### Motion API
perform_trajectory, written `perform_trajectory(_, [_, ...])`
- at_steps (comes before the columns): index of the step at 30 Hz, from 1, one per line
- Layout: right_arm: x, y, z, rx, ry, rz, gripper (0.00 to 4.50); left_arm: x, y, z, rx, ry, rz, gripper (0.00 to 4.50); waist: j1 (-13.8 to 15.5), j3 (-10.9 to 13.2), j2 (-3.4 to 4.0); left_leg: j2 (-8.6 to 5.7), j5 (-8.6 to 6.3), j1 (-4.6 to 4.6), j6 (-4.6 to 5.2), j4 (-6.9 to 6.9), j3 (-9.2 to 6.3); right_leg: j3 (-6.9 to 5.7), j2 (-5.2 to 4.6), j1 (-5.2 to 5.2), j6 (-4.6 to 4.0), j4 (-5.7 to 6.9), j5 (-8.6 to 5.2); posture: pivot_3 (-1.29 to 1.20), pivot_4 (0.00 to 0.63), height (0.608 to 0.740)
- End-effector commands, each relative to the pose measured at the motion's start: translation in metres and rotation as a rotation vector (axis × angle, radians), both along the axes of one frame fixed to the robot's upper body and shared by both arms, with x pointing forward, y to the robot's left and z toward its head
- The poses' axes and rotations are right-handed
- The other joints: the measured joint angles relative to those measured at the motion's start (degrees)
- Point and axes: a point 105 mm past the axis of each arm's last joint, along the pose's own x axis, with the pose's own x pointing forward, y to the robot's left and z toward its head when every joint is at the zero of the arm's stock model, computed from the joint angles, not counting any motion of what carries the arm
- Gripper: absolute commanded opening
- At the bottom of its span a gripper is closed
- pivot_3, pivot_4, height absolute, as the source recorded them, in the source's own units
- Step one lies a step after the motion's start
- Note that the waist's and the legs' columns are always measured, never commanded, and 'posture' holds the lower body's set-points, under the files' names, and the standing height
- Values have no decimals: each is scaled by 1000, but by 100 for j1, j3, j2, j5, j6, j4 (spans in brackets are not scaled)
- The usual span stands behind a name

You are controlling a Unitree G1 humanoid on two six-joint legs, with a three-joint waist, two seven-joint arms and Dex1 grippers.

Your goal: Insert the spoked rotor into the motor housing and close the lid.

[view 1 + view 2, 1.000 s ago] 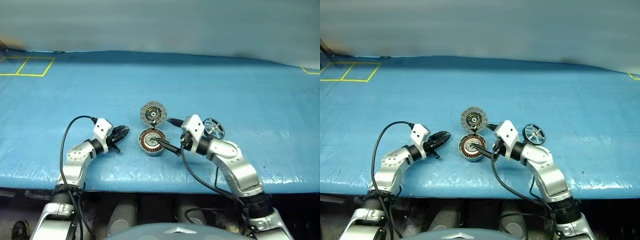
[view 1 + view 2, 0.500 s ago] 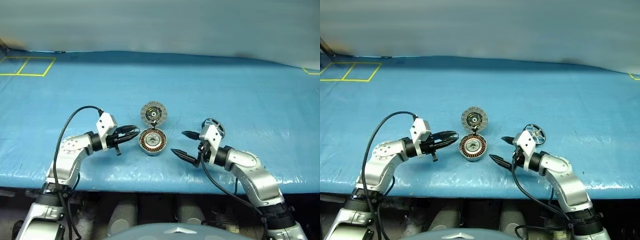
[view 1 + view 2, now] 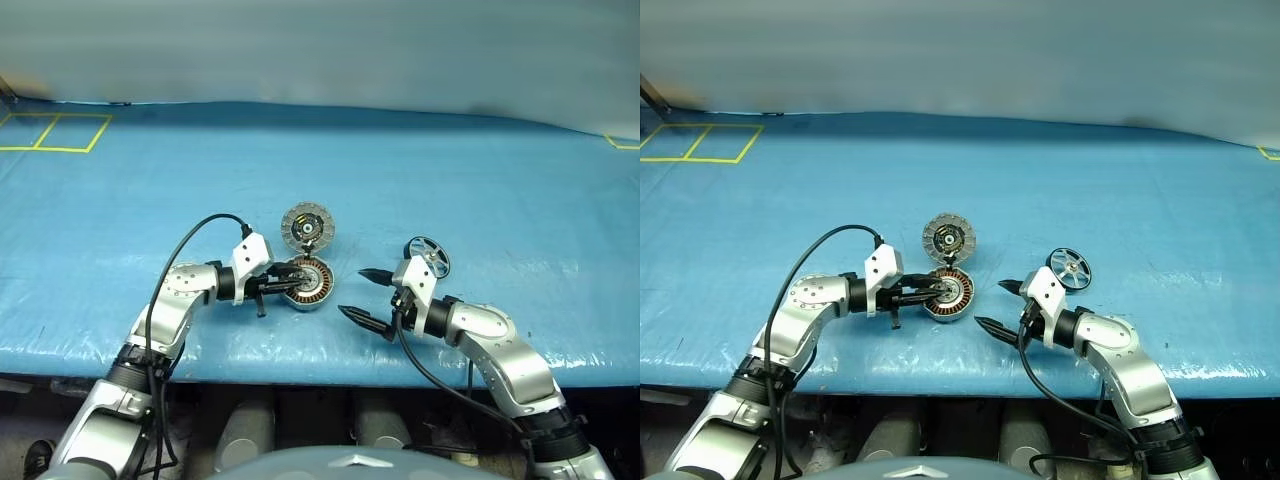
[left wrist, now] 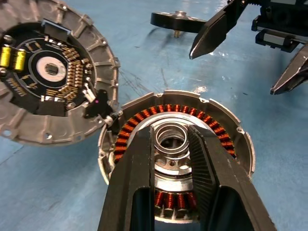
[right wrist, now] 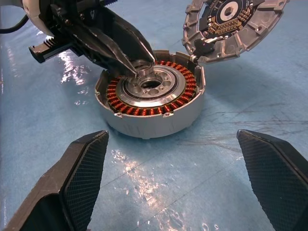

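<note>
The motor housing [image 3: 312, 295] sits on the blue table with its copper windings [image 4: 216, 130] showing. Its lid [image 3: 306, 227] stands swung open behind it, inner face [image 4: 48, 72] toward me. My left gripper [image 3: 295, 282] reaches in from the left with its jaws narrowly open. Its fingertips [image 4: 144, 137] hold a small loose metal ring over the housing's centre. The spoked rotor [image 3: 428, 257] lies on the table to the housing's right. My right gripper [image 3: 355, 292] is wide open between the housing and the rotor, holding nothing, pointing at the housing [image 5: 149, 115].
The blue sheet [image 3: 450, 180] covers the whole table, and its front edge [image 3: 330, 355] runs just below both arms. Yellow tape squares [image 3: 55, 130] mark the far left corner. More yellow tape [image 3: 622, 142] is at the far right.
My left gripper has swung right and now has its tips over the housing's centre. My right gripper has drawn back from the housing to the right and toward the front edge.
</note>
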Motion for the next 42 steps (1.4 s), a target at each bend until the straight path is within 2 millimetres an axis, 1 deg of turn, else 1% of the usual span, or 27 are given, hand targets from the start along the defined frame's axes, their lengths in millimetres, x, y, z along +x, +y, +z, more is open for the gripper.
perform_trajectory(1, [0, 2, 6, 8, -34, 2, 4500, 3, -7, 9, -12, -44, -27, 651, 3, 0, 0, 0, 0, 0, 0, 1, 0, 0, 0, 1, 0, 0, 0, 0, 150, 740])
perform_trajectory(7, [1, 1, 5, 0, -40, -9, 4500, 8, -8, 7, -9, -50, -10, 651, 5, 0, 0, 0, 0, 0, 0, 3, 0, 0, 0, 2, 1, 0, 1, 0, 150, 740])
perform_trajectory(13, [2, -1, 5, -5, -49, -19, 4500, 7, -7, 3, 10, -33, -13, 651, 3, 0, 0, 0, 0, 0, 0, 3, 0, 0, 0, 2, 2, 0, 1, 0, 150, 740])
perform_trajectory(15, [3, -1, 6, -8, -54, -26, 4500, 8, -6, 2, 12, -27, 0, 1374, 4, 0, -1, 0, 0, 0, 0, 4, 0, 0, 0, 3, 2, 0, 1, 0, 150, 740])
perform_trajectory(16, [4, -1, 6, -9, -56, -28, 4500, 9, -5, 2, 12, -25, 7, 1664, 4, 0, -1, 0, 0, 0, 0, 4, 0, 0, 0, 3, 2, 0, 1, 0, 150, 740])
perform_trajectory(20, [6, -2, 5, -11, -59, -34, 4500, 16, -3, 7, -3, -76, 64, 2966, 4, 0, -1, 0, 0, 1, 0, 4, 0, 0, 0, 3, 2, 0, 1, 0, 150, 740])
perform_trajectory(26, [7, 0, 3, -14, -60, -33, 4500, 16, -8, 18, -99, -67, 74, 2966, 5, 0, 0, 0, 0, 1, 0, 7, 0, 0, 0, 6, 5, 0, 3, 0, 150, 740])
perform_trajectory(29, [9, 0, 3, -13, -62, -31, 4500, 17, -11, 17, -105, -59, 80, 2390, 2, 0, 0, 0, 0, 3, 0, 8, 0, 0, 0, 8, 6, 1, 3, 0, 150, 740])
perform_trajectory(36, [9, 1, 3, -14, -66, -33, 4500, 14, -15, 8, -86, -22, 53, 60, 3, 0, 0, -1, 0, 4, 1, 16, -1, 0, 0, 13, 5, 2, 3, 0, 150, 740])
perform_trajectory(40, [9, 0, 3, -15, -66, -38, 4500, 13, -16, 3, -50, -7, 37, 60, 3, 0, -1, -1, -1, 4, 1, 20, -1, -1, 0, 17, 5, 2, 3, 0, 150, 740])
perform_trajectory(42, [9, 0, 3, -15, -67, -40, 4500, 10, -16, -3, -21, 12, 22, 60, 5, 0, -1, -1, -1, 4, 1, 21, -1, 0, 0, 17, 5, 1, 3, 0, 150, 740])
